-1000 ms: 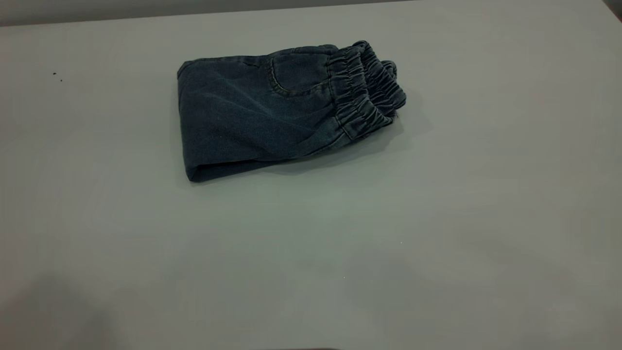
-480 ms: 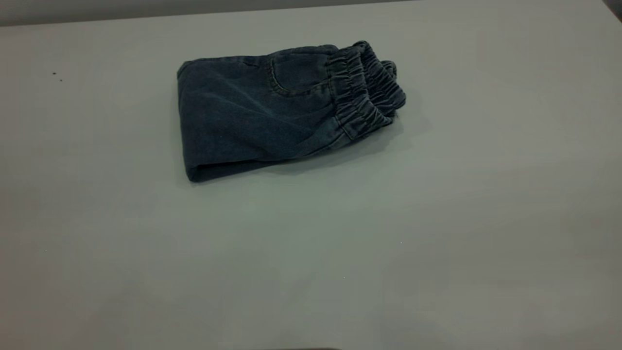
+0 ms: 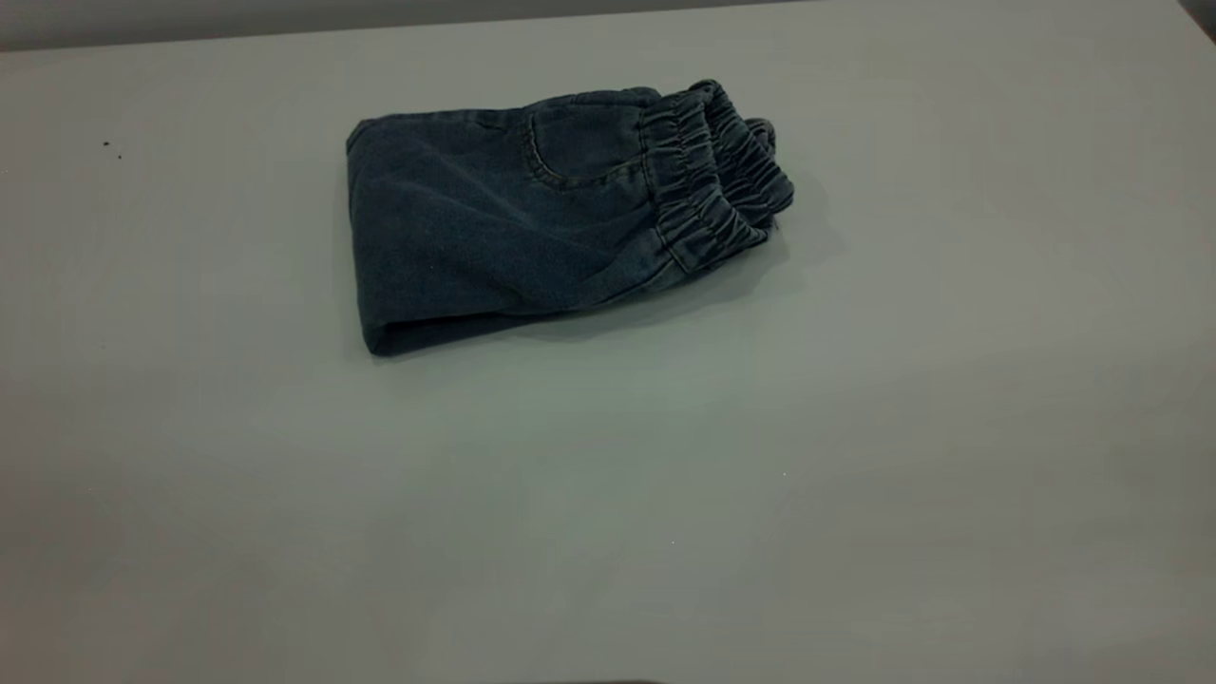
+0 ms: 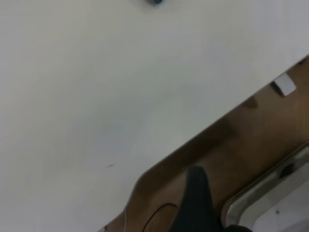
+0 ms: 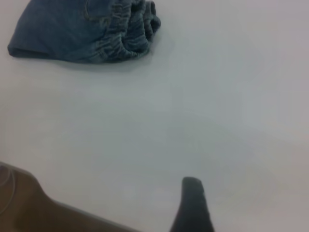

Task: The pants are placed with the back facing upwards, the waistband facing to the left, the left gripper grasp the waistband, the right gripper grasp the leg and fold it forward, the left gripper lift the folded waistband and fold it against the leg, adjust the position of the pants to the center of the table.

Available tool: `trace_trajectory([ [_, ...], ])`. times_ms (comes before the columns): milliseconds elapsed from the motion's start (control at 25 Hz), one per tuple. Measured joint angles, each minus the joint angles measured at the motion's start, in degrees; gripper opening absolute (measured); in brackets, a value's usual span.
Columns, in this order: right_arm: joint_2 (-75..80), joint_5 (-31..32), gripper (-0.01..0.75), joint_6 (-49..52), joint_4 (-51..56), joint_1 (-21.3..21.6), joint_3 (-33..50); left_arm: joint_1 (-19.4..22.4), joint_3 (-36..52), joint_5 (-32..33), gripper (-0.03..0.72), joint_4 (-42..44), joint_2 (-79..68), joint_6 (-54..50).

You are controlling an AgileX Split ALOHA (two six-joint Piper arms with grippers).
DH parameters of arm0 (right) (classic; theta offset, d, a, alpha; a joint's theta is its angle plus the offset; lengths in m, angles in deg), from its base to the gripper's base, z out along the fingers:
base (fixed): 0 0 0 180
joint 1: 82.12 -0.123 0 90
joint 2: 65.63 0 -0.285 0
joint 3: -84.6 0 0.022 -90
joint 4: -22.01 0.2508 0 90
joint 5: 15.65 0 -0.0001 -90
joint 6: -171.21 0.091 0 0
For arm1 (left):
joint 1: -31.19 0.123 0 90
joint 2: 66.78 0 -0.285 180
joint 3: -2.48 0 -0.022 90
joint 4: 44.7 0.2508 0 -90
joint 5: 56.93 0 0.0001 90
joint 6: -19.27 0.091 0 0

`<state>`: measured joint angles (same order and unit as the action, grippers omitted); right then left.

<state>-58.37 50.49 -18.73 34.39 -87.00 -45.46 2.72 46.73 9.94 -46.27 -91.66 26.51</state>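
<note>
The pants lie folded into a compact blue denim bundle on the far middle of the table. The gathered waistband is doubled up at the bundle's right end, a pocket seam shows beside it, and the fold edge is at the left. The leg is tucked under the fold and hidden. Neither arm appears in the exterior view. The right gripper hovers over bare table, well apart from the pants and their waistband. The left gripper sits beyond the table's edge, over brown floor.
The left wrist view shows the table's edge running diagonally, brown floor past it and a metal-rimmed frame close by. Two tiny dark specks mark the table at far left.
The pants have not moved. A faint shadow at the near left corner of the table has faded away.
</note>
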Motion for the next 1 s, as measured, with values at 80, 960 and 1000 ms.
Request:
trace_trajectory([
  [80,-0.12,0.0,0.465,0.14,0.0,0.0,0.0,0.0,1.4,0.0,0.512,-0.08,1.77,-0.05],
  [960,-0.12,-0.25,0.465,0.37,-0.29,0.0,0.0,0.39,4.68,-2.38,0.512,-1.85,4.57,-1.25],
  [1000,-0.12,-0.25,0.465,0.37,-0.29,0.0,0.0,1.63,4.68,-2.38,0.512,-1.86,4.71,-1.25],
])
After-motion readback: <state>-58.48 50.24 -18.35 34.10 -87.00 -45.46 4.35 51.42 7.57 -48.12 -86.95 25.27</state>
